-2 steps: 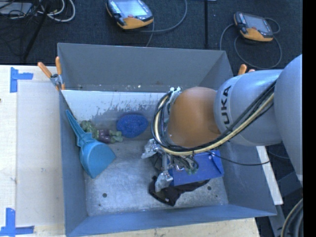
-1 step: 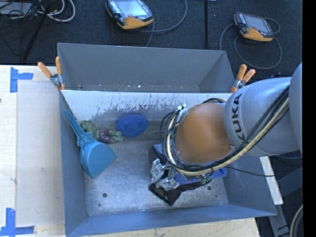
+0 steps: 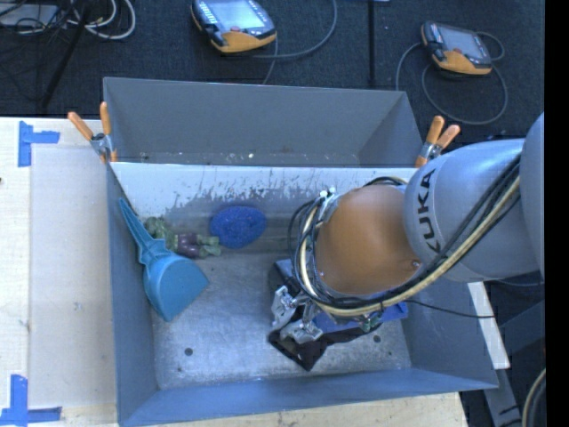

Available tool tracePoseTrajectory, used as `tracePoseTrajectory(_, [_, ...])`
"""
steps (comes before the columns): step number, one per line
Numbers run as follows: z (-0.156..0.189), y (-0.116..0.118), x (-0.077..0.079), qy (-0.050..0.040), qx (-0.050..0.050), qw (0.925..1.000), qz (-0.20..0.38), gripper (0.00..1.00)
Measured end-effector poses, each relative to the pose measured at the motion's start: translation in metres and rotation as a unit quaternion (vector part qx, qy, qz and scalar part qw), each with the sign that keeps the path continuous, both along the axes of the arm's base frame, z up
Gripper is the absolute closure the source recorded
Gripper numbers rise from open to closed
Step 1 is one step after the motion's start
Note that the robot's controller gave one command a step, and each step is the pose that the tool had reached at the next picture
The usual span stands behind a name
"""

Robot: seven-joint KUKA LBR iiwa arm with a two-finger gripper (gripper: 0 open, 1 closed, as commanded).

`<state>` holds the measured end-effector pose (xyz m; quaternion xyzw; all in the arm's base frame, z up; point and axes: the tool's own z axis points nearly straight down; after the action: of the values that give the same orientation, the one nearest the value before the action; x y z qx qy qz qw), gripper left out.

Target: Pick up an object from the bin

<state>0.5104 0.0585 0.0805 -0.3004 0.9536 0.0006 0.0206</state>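
**Operator:** What is in the bin?

**Clerk:** Your list reads as follows.
- Item one: the bin point(image 3: 133, 363), grey metal, with a scuffed floor.
- Item two: a blue scoop point(image 3: 169, 278), lying along the left wall. Its handle points to the far-left corner and its wide mouth faces the middle of the floor.
- Item three: a blue lump point(image 3: 237, 225), rounded and rough-surfaced, near the far wall and left of centre.
- Item four: a small toy point(image 3: 182, 241), greenish and purple, between the scoop's handle and the lump and just beside both. What kind of toy it is, I cannot tell.

**Operator:** And the arm?

**Clerk:**
- Item five: the arm, with its orange cover point(image 3: 364, 238), reaches in from your right and hides much of the right half of the floor.
- Item six: the gripper point(image 3: 293, 314), low over the near-right part of the floor, well apart from the scoop. I cannot tell you whether it is open or closed.
- Item seven: a black thing point(image 3: 302, 352), flat and irregular, which is part of the gripper itself.
- Item eight: a blue piece point(image 3: 342, 325), under the arm just right of the black thing and mostly hidden.
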Motion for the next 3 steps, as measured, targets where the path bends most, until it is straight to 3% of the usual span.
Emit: tracePoseTrajectory(3, [0.011,-0.001,-0.005,0.0208,-0.006,0.9998,0.000,1.00])
